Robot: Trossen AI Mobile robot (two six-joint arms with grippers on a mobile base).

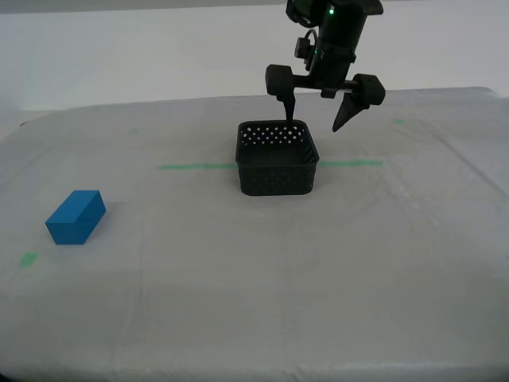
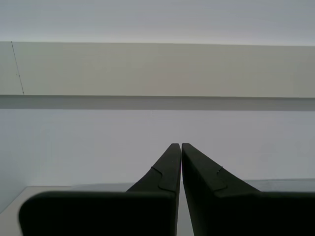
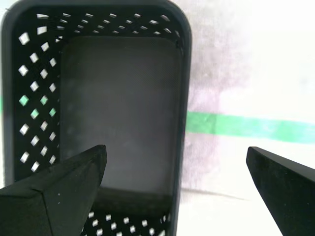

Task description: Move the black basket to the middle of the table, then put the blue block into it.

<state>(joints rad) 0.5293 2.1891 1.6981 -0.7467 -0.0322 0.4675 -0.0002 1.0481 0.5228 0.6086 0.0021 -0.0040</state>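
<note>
The black basket [image 1: 274,180] stands empty near the middle of the table [image 1: 254,286], on the green tape line [image 1: 195,166]. My first gripper [image 1: 313,123] hangs open just above it, one finger over the basket's far rim, the other outside the wall on the exterior view's right. In the first wrist view the basket [image 3: 34,98] lies under one finger of my first gripper [image 3: 175,151], and nothing is held. The blue block [image 1: 75,216] lies alone at the exterior view's left. My second gripper [image 2: 181,145] is shut on nothing and faces a pale wall.
The green tape line [image 3: 246,125] runs on past the basket toward the exterior view's right. Small green tape bits [image 1: 29,259] mark the cloth near the block and at the back. The table's front edge crosses the bottom of the exterior view.
</note>
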